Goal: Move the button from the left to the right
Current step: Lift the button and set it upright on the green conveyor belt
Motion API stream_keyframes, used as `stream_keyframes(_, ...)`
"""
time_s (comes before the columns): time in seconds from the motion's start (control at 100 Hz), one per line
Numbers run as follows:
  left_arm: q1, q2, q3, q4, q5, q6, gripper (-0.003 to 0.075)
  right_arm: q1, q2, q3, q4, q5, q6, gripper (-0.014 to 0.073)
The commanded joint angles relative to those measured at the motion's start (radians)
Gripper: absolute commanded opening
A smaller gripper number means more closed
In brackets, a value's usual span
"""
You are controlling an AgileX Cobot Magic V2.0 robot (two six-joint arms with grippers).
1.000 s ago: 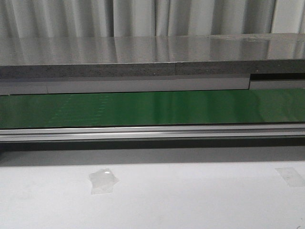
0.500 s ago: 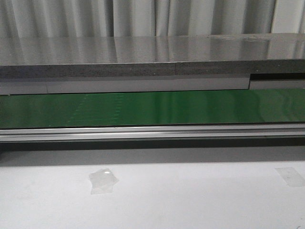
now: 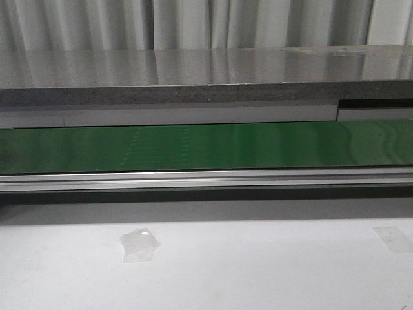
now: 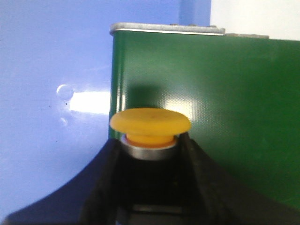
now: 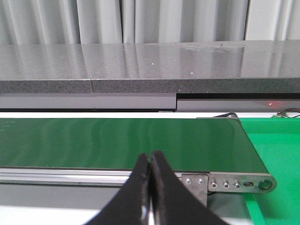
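Note:
In the left wrist view the button (image 4: 150, 123) shows its round yellow-orange cap and a silver collar. Its black body sits between the two black fingers of my left gripper (image 4: 150, 143), which is shut on it. Behind it lie the green conveyor belt (image 4: 225, 117) and a blue surface (image 4: 51, 93). In the right wrist view my right gripper (image 5: 151, 157) is shut and empty, its fingertips touching, in front of the green belt (image 5: 117, 140) near the belt's right end. The front view shows the green belt (image 3: 206, 147) but no gripper and no button.
A grey stone-like shelf (image 3: 206, 81) runs behind the belt, with a curtain beyond. An aluminium rail (image 3: 206, 179) edges the belt's front. Tape patches (image 3: 139, 244) lie on the white table. A bright green surface (image 5: 276, 150) lies past the belt's end roller (image 5: 265, 183).
A faint pattern on the green belt has shifted to the right in the front view. No gripper or button enters that view.

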Motion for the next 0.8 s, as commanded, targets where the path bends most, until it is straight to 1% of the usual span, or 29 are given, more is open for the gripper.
stream_keyframes(0.0, -0.004, -0.043, -0.026, -0.006, -0.034, -0.001, 0.0008, 0.001, -0.014, -0.016, -0.007, -0.082, -0.002, -0.0068)
stream_keyframes(0.03, -0.004, -0.043, -0.026, -0.006, -0.034, -0.001, 0.0031, 0.001, -0.014, -0.016, -0.007, -0.082, -0.002, -0.0068)
stream_keyframes(0.1, -0.004, -0.043, -0.026, -0.006, -0.032, -0.001, 0.0113, 0.001, -0.014, -0.016, -0.007, -0.082, -0.002, -0.0068)
stream_keyframes(0.17, -0.004, -0.043, -0.026, -0.006, -0.028, -0.001, 0.0224, 0.001, -0.014, -0.016, -0.007, -0.082, -0.002, -0.0068)
stream_keyframes(0.22, -0.004, -0.043, -0.026, -0.006, -0.026, -0.001, 0.0323, 0.001, -0.014, -0.016, -0.007, -0.082, -0.002, -0.0068)
stream_keyframes(0.29, -0.004, -0.043, -0.026, -0.006, -0.026, -0.001, 0.0428, 0.001, -0.014, -0.016, -0.007, -0.082, -0.002, -0.0068)
stream_keyframes(0.36, -0.004, -0.043, -0.026, -0.006, -0.032, -0.001, 0.0489, 0.001, -0.014, -0.016, -0.007, -0.082, -0.002, -0.0068)
stream_keyframes(0.41, -0.004, -0.043, -0.026, -0.006, -0.034, -0.001, 0.0505, 0.001, -0.014, -0.016, -0.007, -0.082, -0.002, -0.0068)
stream_keyframes(0.56, -0.004, -0.053, -0.026, -0.027, -0.056, 0.007, 0.0505, 0.001, -0.014, -0.016, -0.007, -0.082, -0.002, -0.0068)
stream_keyframes(0.71, -0.004, -0.1, -0.026, -0.128, -0.071, 0.078, 0.0505, 0.001, -0.014, -0.016, -0.007, -0.082, -0.002, -0.0068)
stream_keyframes(0.79, -0.004, -0.142, -0.026, -0.146, -0.085, 0.089, 0.0505, 0.001, -0.014, -0.016, -0.007, -0.082, -0.002, -0.0068)
